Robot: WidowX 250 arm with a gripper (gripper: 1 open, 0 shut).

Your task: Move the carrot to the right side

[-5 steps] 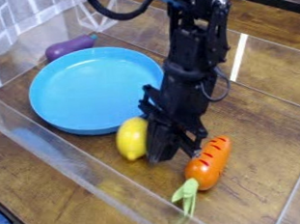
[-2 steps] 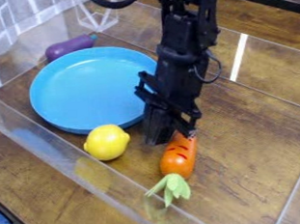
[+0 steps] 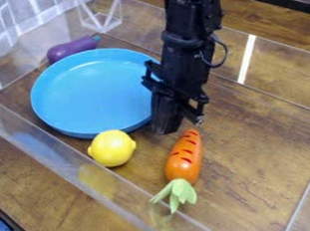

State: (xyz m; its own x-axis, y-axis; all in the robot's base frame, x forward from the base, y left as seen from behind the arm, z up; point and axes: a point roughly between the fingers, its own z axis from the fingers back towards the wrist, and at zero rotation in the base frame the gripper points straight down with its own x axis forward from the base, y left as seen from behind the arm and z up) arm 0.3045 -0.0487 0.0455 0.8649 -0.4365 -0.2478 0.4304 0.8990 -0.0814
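Orange plastic carrot (image 3: 184,154), lower centre of frame, leafy top toward bottom edge, lying free on wooden table (image 3: 265,120). My gripper (image 3: 172,124) just above it, clenched, empty. I judge it light, rigid, slick; grasp mid-body across the grooves.

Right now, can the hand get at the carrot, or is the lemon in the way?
Probably yes. The hand sits right at the carrot's upper end, and the lemon lies apart to the side, so nothing blocks it.
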